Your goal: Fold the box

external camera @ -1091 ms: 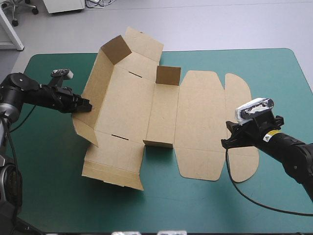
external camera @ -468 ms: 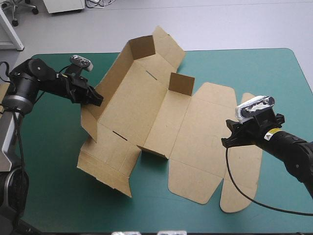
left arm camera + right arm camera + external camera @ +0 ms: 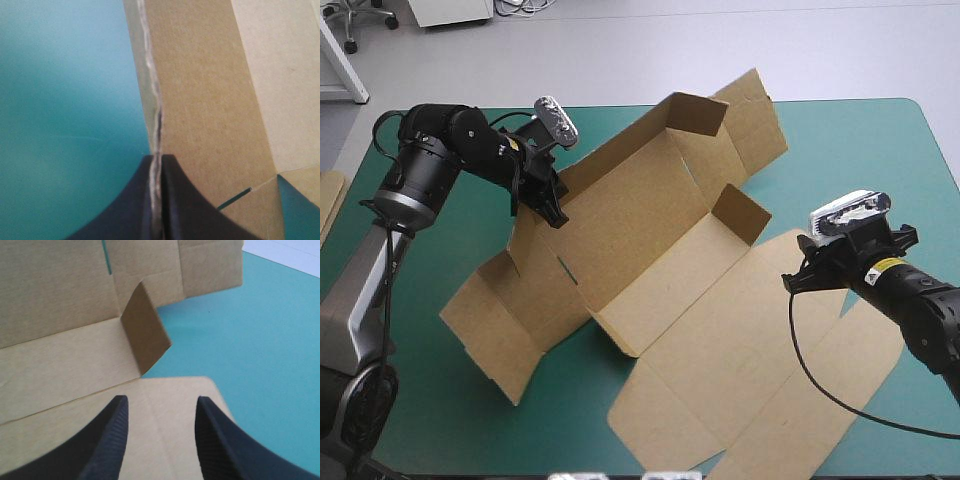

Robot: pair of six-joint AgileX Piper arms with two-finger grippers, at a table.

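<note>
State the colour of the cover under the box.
Teal-green, plain; the high view shows the cover best, around the brown box.

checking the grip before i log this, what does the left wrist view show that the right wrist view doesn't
Only the left wrist view: the left gripper shut on the box, pinching one edge of the board. Only the right wrist view: the right gripper open, over a flat panel, with a raised flap ahead of it. Both: the brown board lying against the teal-green cover.
</note>
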